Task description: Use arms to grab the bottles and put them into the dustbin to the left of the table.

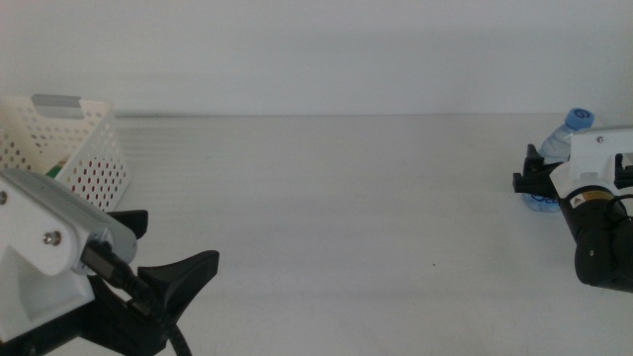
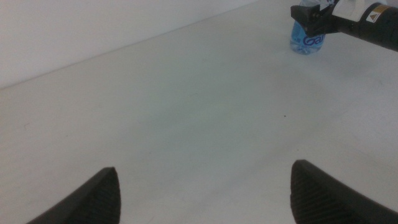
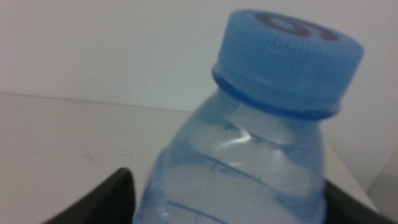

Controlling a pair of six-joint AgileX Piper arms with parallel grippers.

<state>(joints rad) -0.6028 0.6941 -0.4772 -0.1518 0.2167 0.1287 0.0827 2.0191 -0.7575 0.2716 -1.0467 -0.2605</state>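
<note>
A clear water bottle [image 1: 572, 132] with a blue cap stands slightly tilted at the table's far right edge. My right gripper [image 1: 539, 180] has it by the body, and in the right wrist view the two dark jaws press against both sides of the bottle [image 3: 249, 155]. The left wrist view shows that bottle [image 2: 307, 38] far off, with the right gripper [image 2: 322, 17] on it. My left gripper [image 1: 163, 247] hovers at the front left with its jaws wide open and nothing between them [image 2: 202, 193]. The white perforated dustbin [image 1: 84, 133] stands at the left edge, just behind the left gripper.
Red and a patch of green show through the dustbin's holes [image 1: 97, 178]. A tiny dark speck [image 1: 433, 264] lies on the white table [image 1: 326, 198] between the arms. A pale wall runs along the table's back edge.
</note>
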